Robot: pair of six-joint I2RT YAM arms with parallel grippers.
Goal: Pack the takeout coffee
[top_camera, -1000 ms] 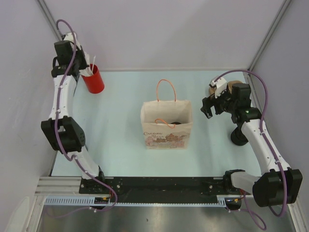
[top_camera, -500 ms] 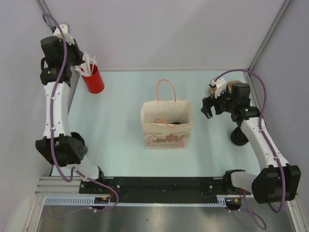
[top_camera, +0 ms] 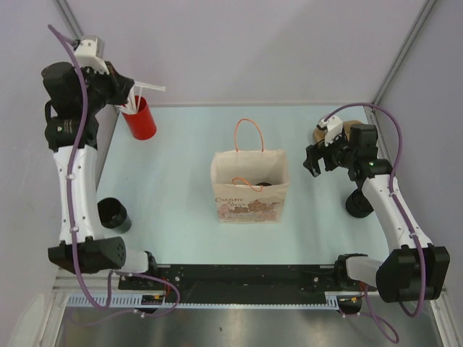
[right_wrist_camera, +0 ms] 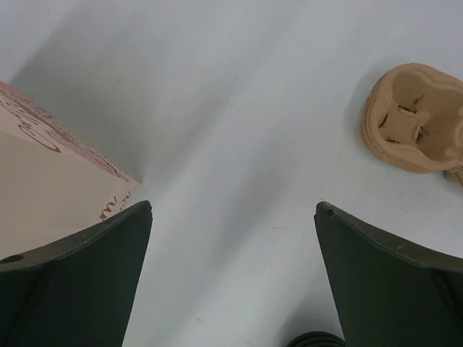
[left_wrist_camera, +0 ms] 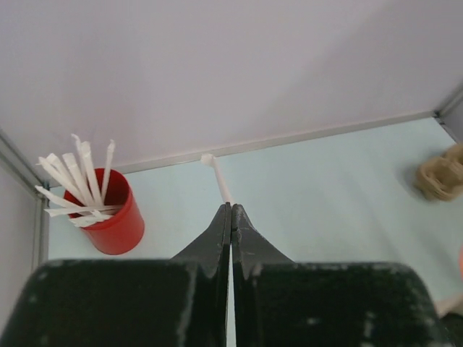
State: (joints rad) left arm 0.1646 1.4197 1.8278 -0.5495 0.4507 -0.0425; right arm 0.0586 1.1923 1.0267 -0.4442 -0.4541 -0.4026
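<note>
The takeout coffee [top_camera: 113, 214], a small dark cup, stands on the table near the left edge, well below my raised left arm. High above the back left corner, my left gripper [top_camera: 132, 88] [left_wrist_camera: 231, 210] is shut on a white straw [top_camera: 150, 87] [left_wrist_camera: 219, 181] that sticks out past its tips. The straw is lifted clear of the red cup [top_camera: 139, 118] [left_wrist_camera: 103, 217] of white straws. The paper bag [top_camera: 249, 186] [right_wrist_camera: 51, 195] stands open in the middle with something dark inside. My right gripper [top_camera: 312, 160] [right_wrist_camera: 233, 210] hangs open over bare table to the right of the bag.
A brown pulp cup carrier [top_camera: 349, 131] [right_wrist_camera: 412, 119] [left_wrist_camera: 440, 173] lies at the back right. A black round piece [top_camera: 359, 204] [right_wrist_camera: 315, 340] sits by the right arm. Walls close the back and both sides.
My left arm has risen and swung back to the left, drawing one straw out of the red cup and uncovering the dark cup. The right arm has barely moved.
</note>
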